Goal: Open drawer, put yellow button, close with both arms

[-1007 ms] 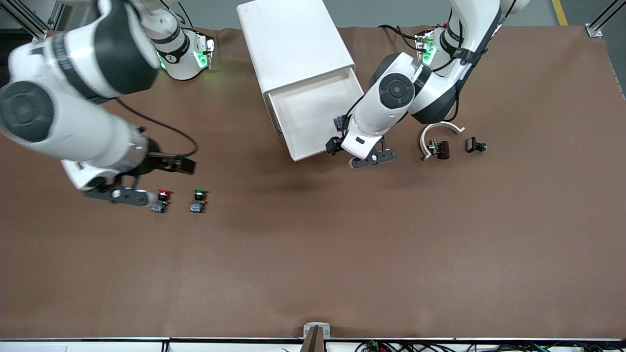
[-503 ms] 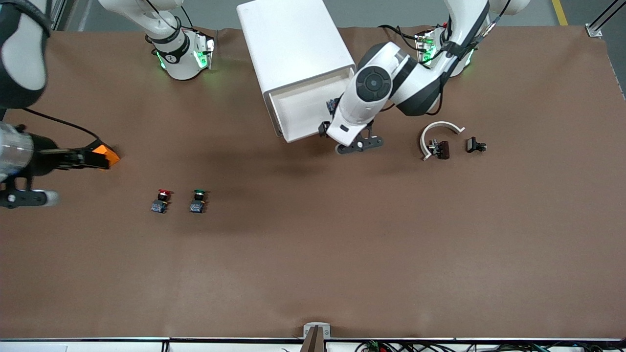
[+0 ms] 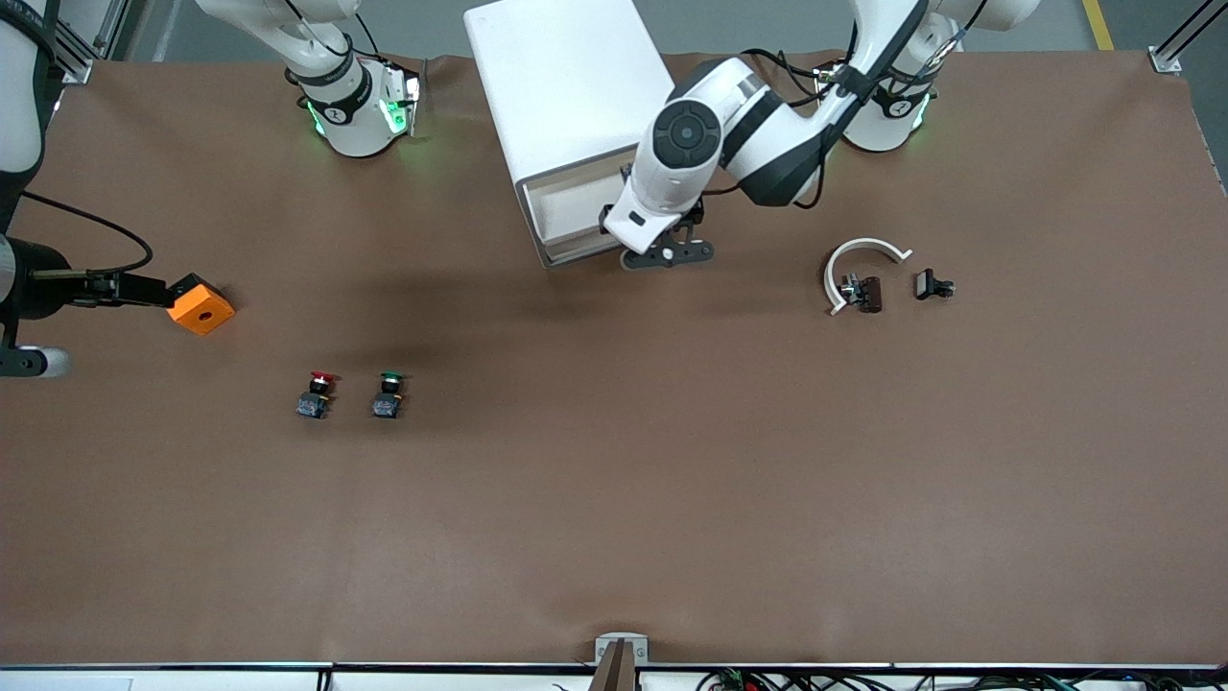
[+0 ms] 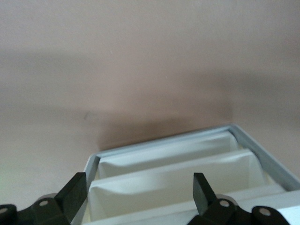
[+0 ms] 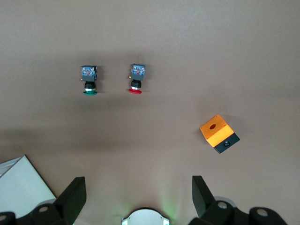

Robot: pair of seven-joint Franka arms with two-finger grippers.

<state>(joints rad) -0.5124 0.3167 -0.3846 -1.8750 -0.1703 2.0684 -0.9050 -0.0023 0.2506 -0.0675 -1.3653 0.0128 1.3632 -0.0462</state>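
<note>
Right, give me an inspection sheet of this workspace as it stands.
Surface: brown cover, flat with slight creases.
Job's things: drawer sticks out a little from the top of the cabinet; yellow button not seen in any view.
Clutter: red button beside green button; orange block; white curved piece with small black parts beside it.
Grippers: left pincer open, at the drawer's front; right pincer open, over the table near the orange block.
Cables: black cable on the right arm; wires along the near edge.
Surroundings: frame post at a corner.
</note>
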